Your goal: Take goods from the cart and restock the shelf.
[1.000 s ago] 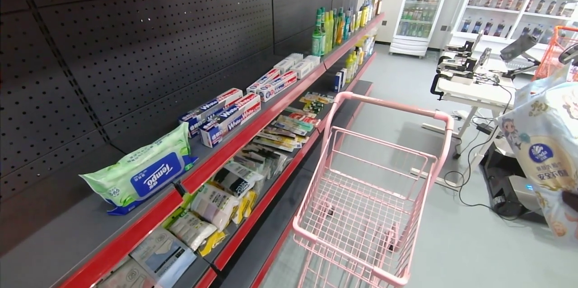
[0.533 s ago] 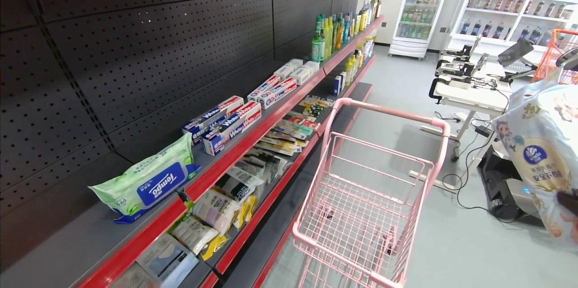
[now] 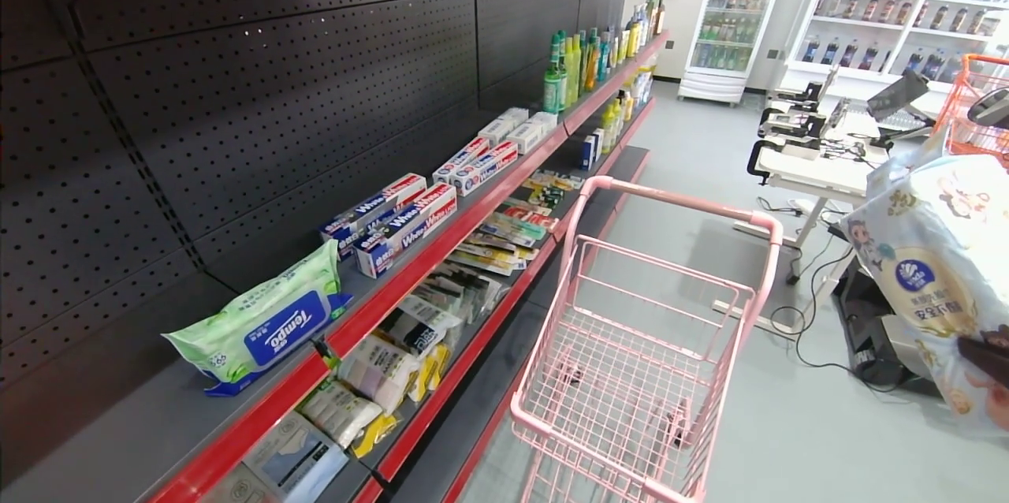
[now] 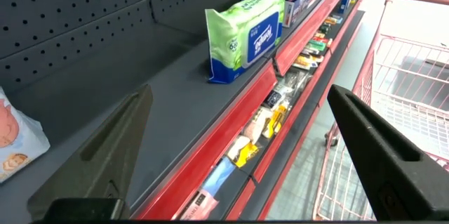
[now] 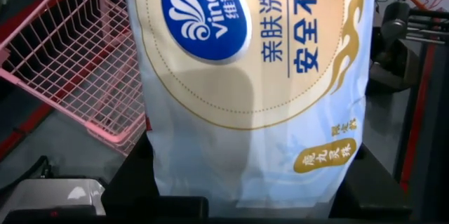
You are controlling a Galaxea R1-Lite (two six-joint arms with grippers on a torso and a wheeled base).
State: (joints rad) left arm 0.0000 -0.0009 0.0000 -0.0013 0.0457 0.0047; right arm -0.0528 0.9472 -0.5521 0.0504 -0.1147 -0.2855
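My right gripper (image 5: 249, 185) is shut on a large white tissue pack (image 5: 252, 76), held upright in the air to the right of the pink cart (image 3: 654, 377). In the head view the tissue pack (image 3: 934, 282) fills the right edge, with a dark finger (image 3: 987, 352) on its lower side. The cart's basket looks bare. My left gripper (image 4: 238, 161) stands open over the grey shelf board (image 4: 140, 104), short of a green wipes pack (image 4: 245, 31). The shelf (image 3: 118, 424) runs along the left.
Toothpaste boxes (image 3: 402, 219) and bottles (image 3: 575, 61) stand farther along the shelf, and small packets (image 3: 378, 369) fill the tier below. Another pack (image 4: 17, 140) lies on the board near my left gripper. A white desk (image 3: 812, 164) with cables stands behind the cart.
The head camera has tilted up, bringing the red upper shelf edge into view. The tissue pack in my right gripper has drifted slightly left, toward the cart.
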